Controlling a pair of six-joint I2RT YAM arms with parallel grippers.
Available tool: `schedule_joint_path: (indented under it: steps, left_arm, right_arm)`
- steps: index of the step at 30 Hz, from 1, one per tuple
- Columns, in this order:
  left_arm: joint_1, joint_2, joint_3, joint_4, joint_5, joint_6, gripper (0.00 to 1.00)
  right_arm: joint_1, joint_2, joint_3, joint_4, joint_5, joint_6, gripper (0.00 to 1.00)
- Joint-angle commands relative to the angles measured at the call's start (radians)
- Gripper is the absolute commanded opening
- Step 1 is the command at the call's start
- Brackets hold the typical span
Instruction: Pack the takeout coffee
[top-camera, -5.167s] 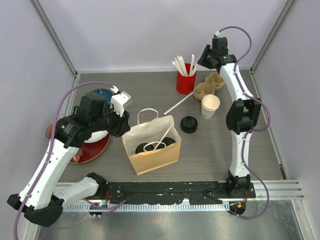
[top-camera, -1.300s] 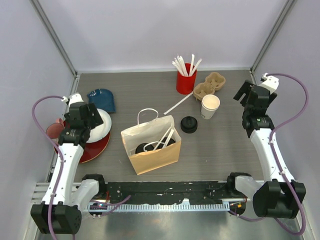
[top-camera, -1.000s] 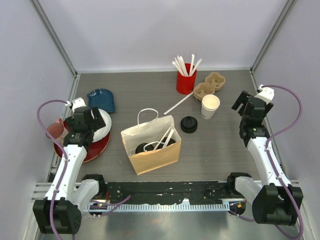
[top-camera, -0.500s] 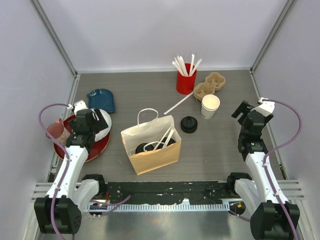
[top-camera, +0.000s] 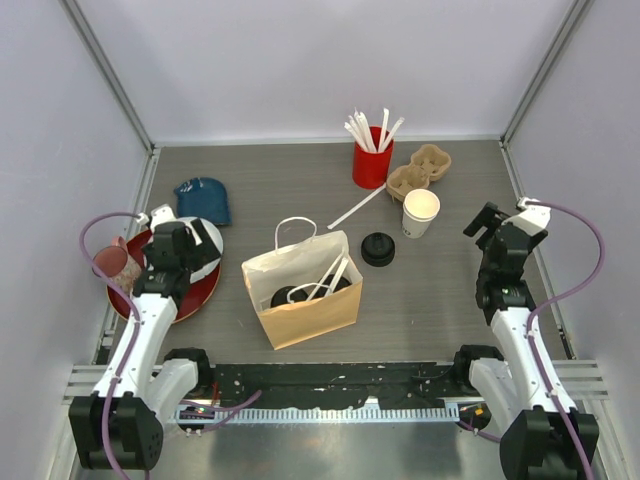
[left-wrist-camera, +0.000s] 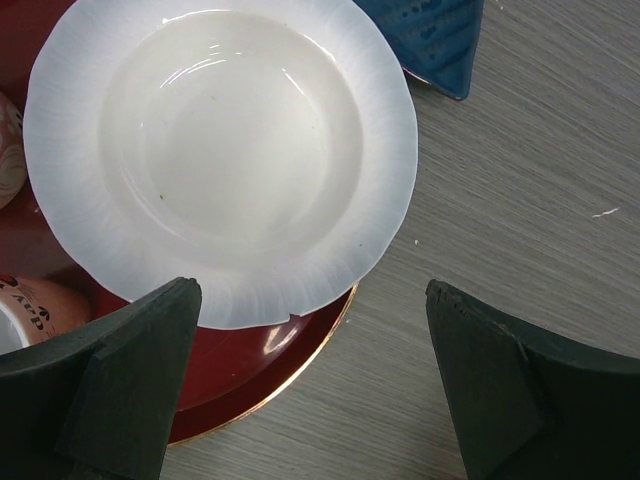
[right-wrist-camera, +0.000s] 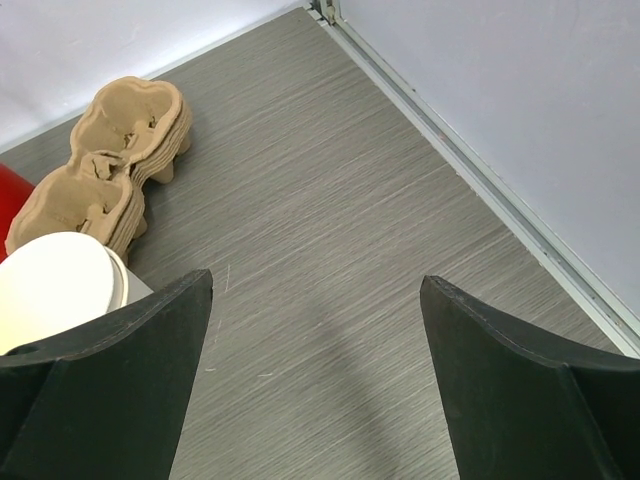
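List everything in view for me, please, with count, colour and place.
paper bag: one, brown, centre
lidded cups: two, black lids, inside bag
sticks in bag: about two, white
black lids: one stack, right of bag
open cup: one, white, far right
cup carriers: one stack, brown, behind open cup
red cup: one, holding white sticks, far centre
loose stick: one, white, beside red cup
bowl: one, white, on red plate, left
mugs: two, pink, at plate's left edge
blue item: one, behind bowl
left gripper: one, black, open above bowl
right gripper: one, black, open near open cup
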Motion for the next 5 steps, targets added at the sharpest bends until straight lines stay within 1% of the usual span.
schedule_joint_path:
  steps: [1, 5]
  left_arm:
    - [0.005, -0.029, -0.007, 0.023, 0.011, 0.009, 1.0]
    - [0.005, -0.049, -0.004, 0.032, 0.02, 0.012, 1.0]
  right_arm:
    - [-0.005, -0.016, -0.006, 0.046, 0.013, 0.017, 0.9]
    - [-0.005, -0.024, -0.011, 0.037, 0.025, 0.02, 0.9]
